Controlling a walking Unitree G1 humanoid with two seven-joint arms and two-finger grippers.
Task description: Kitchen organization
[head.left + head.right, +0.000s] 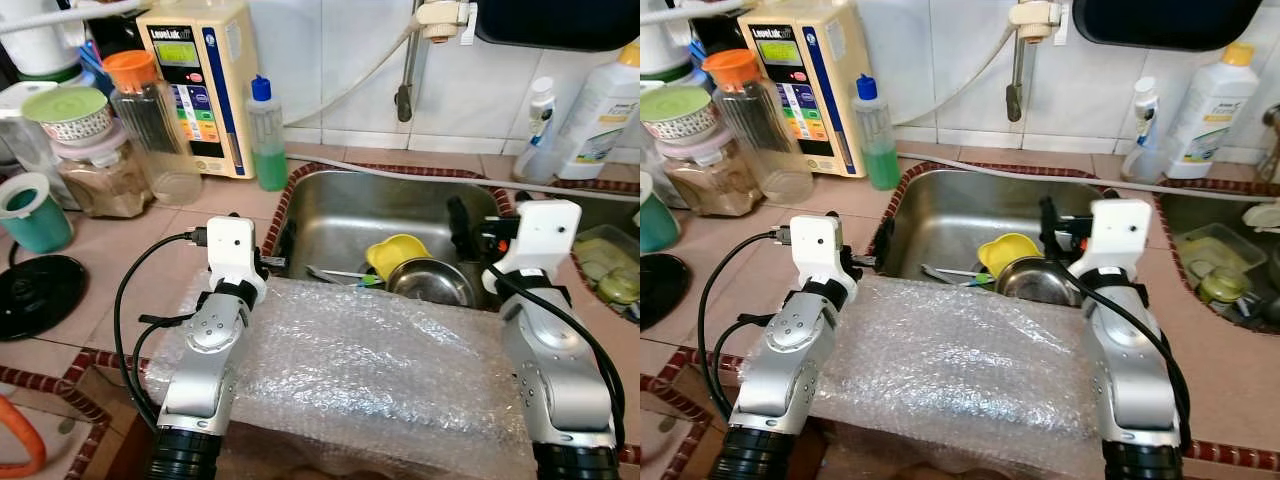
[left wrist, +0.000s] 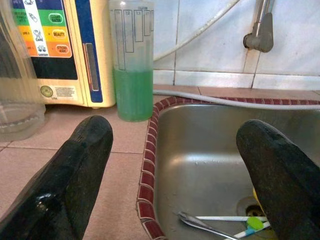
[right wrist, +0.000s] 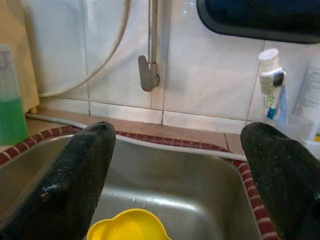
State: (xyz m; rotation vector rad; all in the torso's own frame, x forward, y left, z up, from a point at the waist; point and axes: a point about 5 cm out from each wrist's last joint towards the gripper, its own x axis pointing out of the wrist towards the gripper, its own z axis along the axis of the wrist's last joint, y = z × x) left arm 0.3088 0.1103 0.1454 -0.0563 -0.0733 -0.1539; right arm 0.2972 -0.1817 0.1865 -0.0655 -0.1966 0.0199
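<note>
over the near edge of the steel sink (image 1: 330,215), both grippers, left (image 2: 175,165) and right (image 3: 177,170), are held wide open and empty; the yellow bowl (image 1: 396,253) is judged next, needing a reach down.

A home kitchen is being shown. A steel sink (image 1: 340,215) holding a yellow bowl (image 1: 397,254) is being seen at centre frame, set in a tiled counter (image 1: 130,270). A dish soap bottle (image 1: 266,135) and storage jars (image 1: 100,165) are being kept at upper left, before a tiled wall (image 1: 330,60).
</note>
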